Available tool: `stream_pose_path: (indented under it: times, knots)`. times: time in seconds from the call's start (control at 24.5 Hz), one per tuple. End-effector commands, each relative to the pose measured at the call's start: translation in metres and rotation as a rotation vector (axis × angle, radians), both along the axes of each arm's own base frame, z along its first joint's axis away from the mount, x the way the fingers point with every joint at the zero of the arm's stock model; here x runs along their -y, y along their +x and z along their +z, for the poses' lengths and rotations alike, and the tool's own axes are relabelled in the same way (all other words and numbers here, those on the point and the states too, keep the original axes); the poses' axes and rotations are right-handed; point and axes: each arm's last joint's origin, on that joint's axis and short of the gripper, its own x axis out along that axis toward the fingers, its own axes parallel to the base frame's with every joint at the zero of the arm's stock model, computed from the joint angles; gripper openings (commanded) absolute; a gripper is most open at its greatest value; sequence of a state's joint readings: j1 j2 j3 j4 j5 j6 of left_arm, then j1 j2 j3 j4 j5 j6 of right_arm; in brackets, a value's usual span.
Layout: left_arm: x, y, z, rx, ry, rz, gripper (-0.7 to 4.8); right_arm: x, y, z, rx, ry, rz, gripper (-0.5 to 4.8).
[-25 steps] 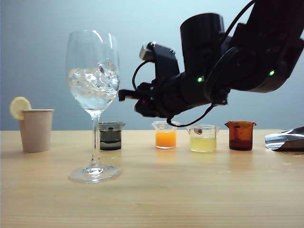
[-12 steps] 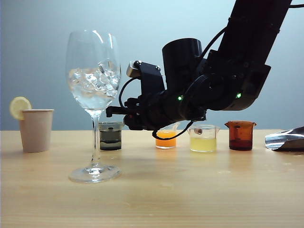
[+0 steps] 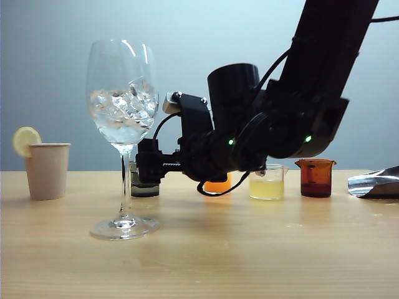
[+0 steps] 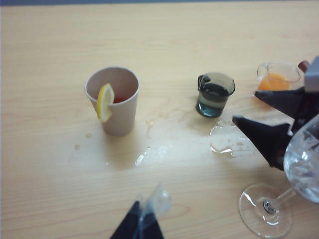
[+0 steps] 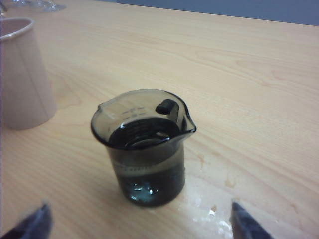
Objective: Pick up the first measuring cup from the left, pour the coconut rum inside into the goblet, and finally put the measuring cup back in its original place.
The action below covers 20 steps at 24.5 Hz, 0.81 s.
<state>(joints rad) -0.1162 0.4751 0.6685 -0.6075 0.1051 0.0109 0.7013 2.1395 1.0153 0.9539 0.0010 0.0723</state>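
The first measuring cup (image 5: 144,149), a smoky-grey beaker, stands upright on the table, and the coconut rum (image 5: 143,135) fills about half of it. My right gripper (image 5: 139,223) is open and low to the table. Its fingertips (image 4: 266,137) are spread on either side just short of the cup (image 4: 215,94), touching nothing. From the exterior view the right gripper (image 3: 149,168) hides most of the cup (image 3: 144,189). The goblet (image 3: 121,124), holding ice, stands nearer the camera, just left of it. My left gripper (image 4: 145,214) hovers shut over the table's near side.
A paper cup (image 3: 47,169) with a lemon slice (image 3: 26,138) stands at the far left. Orange (image 3: 218,185), pale yellow (image 3: 267,184) and amber (image 3: 315,177) beakers line up to the right. A silvery object (image 3: 374,183) lies at the right edge. Wet patches (image 4: 222,142) surround the grey cup.
My right arm has dropped and reached left, from above the orange beaker down to the grey cup. Its jaws have gone from shut to open. Cups and goblet have not moved.
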Motion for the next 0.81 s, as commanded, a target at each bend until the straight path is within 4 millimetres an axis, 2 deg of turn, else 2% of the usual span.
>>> stream_pose_path:
  times: [0.04,0.37,0.81]
  knots:
    - [0.000,0.000,0.001,0.005,0.005,-0.006,-0.05,-0.016,0.008,-0.008,0.007,0.018,0.008,4.24]
    - [0.000,-0.001,-0.001,-0.019,0.008,-0.006,-0.06,-0.035,0.032,-0.016,0.016,0.012,-0.054,4.32]
    - [0.000,-0.002,-0.002,-0.023,0.008,-0.006,-0.06,-0.046,0.043,-0.021,0.010,0.043,-0.053,4.30]
